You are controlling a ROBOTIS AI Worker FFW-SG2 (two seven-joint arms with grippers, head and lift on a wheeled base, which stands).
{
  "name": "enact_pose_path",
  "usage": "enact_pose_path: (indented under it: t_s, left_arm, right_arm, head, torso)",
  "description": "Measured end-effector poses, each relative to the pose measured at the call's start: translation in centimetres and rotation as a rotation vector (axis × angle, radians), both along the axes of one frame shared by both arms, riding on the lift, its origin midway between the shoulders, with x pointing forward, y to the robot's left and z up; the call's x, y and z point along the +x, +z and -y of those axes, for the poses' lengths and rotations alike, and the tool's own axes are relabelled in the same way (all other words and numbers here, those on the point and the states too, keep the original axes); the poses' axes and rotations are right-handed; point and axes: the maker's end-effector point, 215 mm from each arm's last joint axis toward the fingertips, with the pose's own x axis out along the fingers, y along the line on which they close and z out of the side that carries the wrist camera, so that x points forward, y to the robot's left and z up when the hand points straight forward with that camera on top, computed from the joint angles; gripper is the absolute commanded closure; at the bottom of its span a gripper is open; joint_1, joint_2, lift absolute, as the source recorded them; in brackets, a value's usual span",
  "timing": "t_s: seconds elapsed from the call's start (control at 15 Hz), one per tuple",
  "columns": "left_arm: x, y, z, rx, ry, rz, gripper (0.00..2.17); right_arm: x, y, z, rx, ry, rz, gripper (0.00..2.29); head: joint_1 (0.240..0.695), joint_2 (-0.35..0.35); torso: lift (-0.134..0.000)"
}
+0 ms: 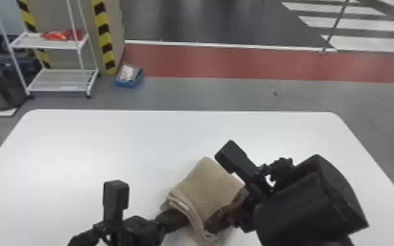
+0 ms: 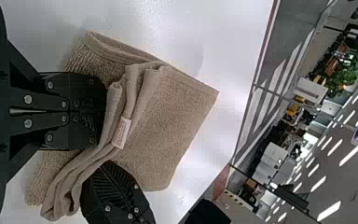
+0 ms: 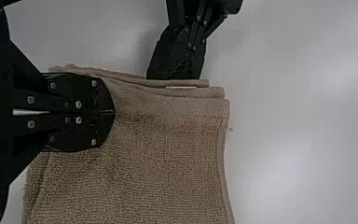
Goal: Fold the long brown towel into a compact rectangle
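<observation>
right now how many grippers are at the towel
2: the left gripper at the folded left edge of the brown towel, and the right gripper at its near right side.

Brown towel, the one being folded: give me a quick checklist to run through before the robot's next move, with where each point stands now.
1. Towel lying on the table, inside the far edge: ok.
2. Towel folded over into layers: ok.
3. Layers lined up evenly: not ok, their ends are stepped in the right wrist view.
4. Left pincer at the towel's layered edge, fingers closed: ok.
5. Right pincer at the towel, fingers closed: ok.
6. Fabric firmly caught in both pincers: cannot tell, the fingertips hide what is between them.
</observation>
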Motion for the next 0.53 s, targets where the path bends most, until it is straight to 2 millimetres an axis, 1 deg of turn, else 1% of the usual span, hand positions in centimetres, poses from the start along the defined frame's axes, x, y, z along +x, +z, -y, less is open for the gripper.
enact_pose_path:
  t_s: [0.07, 0.13, 0.2, 0.27, 0.4, 0.53]
  left_arm:
    - [0.0, 0.0, -0.2, 0.001, 0.003, 0.000, 1.19]
    - [0.1, 0.1, -0.4, 0.002, 0.008, 0.001, 0.42]
    - [0.1, 0.3, -0.6, 0.002, 0.012, 0.003, 0.08]
    - [0.1, 0.4, -0.8, 0.003, 0.012, 0.005, 0.03]
    - [0.0, 0.5, -1.3, 0.014, 0.008, 0.009, 0.03]
    - [0.3, 0.4, -2.8, 0.030, 0.027, 0.003, 0.03]
  right_arm:
    - [-0.1, -0.2, 0.0, -0.005, 0.005, -0.002, 1.87]
    - [-0.1, -0.4, 0.0, -0.009, 0.008, -0.002, 1.87]
    - [-0.1, -0.5, 0.1, -0.012, 0.008, -0.001, 1.87]
    - [-0.1, -0.5, 0.2, -0.015, 0.007, 0.000, 1.87]
    - [-0.1, -0.6, 0.3, -0.018, 0.006, -0.001, 1.87]
    - [-0.1, -0.7, 0.3, -0.020, 0.007, -0.001, 1.87]
  head:
    - [0.695, -0.091]
    - [0.695, -0.086]
    - [0.695, -0.085]
    - [0.695, -0.083]
    - [0.695, -0.081]
    - [0.695, -0.058]
  torso:
    - [-0.124]
    - [-0.124]
    - [-0.124]
    - [-0.124]
    - [-0.124]
    - [-0.124]
